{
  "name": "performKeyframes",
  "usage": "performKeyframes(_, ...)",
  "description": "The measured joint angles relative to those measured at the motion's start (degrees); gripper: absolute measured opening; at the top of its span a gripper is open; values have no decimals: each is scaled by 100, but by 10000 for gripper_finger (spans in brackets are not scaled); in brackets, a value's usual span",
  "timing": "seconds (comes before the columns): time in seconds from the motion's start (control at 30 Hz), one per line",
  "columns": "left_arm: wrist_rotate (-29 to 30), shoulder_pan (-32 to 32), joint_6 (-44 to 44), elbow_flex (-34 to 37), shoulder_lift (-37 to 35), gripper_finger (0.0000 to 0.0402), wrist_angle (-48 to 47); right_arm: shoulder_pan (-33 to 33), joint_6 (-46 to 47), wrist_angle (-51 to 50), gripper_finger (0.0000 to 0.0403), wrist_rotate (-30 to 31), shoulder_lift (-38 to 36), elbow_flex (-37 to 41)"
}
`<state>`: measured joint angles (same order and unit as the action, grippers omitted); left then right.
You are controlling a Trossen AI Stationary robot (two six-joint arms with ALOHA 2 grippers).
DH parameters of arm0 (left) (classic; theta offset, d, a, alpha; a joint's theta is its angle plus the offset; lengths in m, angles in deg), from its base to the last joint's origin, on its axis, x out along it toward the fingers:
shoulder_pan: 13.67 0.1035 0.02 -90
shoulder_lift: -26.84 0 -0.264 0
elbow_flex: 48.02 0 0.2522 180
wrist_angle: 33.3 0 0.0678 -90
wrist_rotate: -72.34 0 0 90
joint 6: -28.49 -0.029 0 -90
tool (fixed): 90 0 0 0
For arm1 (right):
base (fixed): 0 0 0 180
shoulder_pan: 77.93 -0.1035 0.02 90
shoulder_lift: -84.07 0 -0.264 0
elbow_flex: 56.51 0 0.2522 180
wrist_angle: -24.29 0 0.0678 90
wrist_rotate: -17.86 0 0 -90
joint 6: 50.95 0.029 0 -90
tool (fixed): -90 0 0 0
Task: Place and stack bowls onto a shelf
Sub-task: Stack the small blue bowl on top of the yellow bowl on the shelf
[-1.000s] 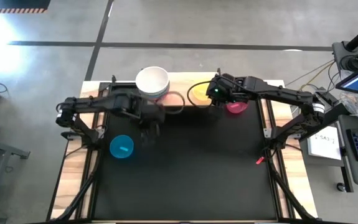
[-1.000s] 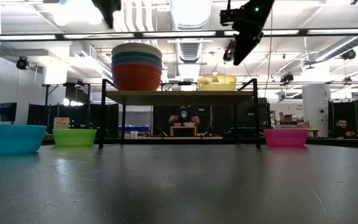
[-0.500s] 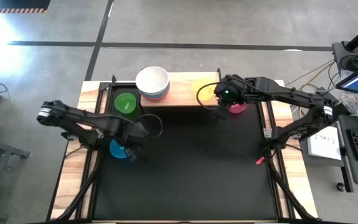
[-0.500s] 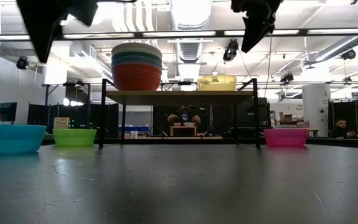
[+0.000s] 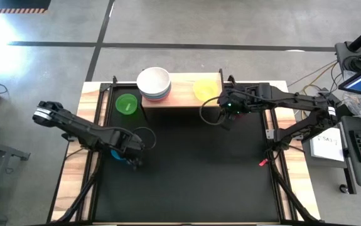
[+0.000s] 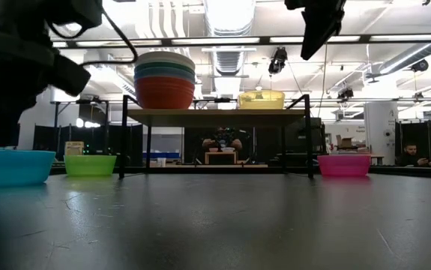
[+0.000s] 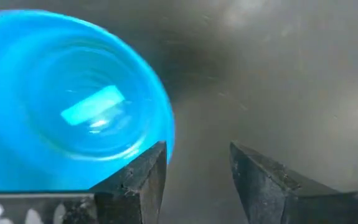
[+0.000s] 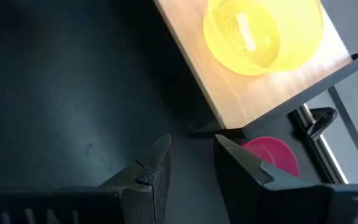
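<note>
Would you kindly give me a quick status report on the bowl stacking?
Left gripper open beside the small blue plastic bowl, empty. Right gripper open, empty, above the table near the light-wood shelf. Nothing blocking.

I see the shelf [image 5: 181, 97], a light-wood board on black legs, at 12 o'clock on the desk. On it, at its left end, sits a stack of large bowls [image 6: 165, 81]: red at the bottom, teal above, cream white on top. Yellow bowl [image 5: 205, 90] upright at its right end. Green bowl [image 5: 127, 103] on the desk left of the shelf, pink bowl [image 6: 343, 165] right of it, blue bowl [image 7: 73, 106] at 9 o'clock.
</note>
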<state>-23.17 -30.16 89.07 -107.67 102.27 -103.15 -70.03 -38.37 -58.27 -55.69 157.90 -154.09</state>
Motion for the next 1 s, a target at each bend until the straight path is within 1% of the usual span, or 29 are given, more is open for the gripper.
performKeyframes(0.13, -63, 0, -1, 216, 73, 158, 424, -124, 49, 2, 109, 1, 4, 8)
performKeyframes(0.3, 139, 2, -18, 265, 215, 158, 414, -170, 50, 4, 109, 2, 17, 13)
performKeyframes(0.4, 142, 2, -114, 234, 271, 158, 399, -169, 43, 4, 109, 4, 17, 13)
performKeyframes(0.6, 161, 2, -362, -98, 285, 158, 177, -168, 48, 9, 109, 4, 17, 38)
performKeyframes(0.73, 395, 2, -436, -277, 289, 158, -174, -168, 48, 11, 109, 4, 17, 48)
performKeyframes(0.8, 511, 2, -424, -290, 289, 158, -294, -168, 49, 13, 109, 4, 17, 48)
performKeyframes(1.0, 504, 2, -391, -109, 341, 158, -312, -168, 50, 13, 109, 4, 17, 48)
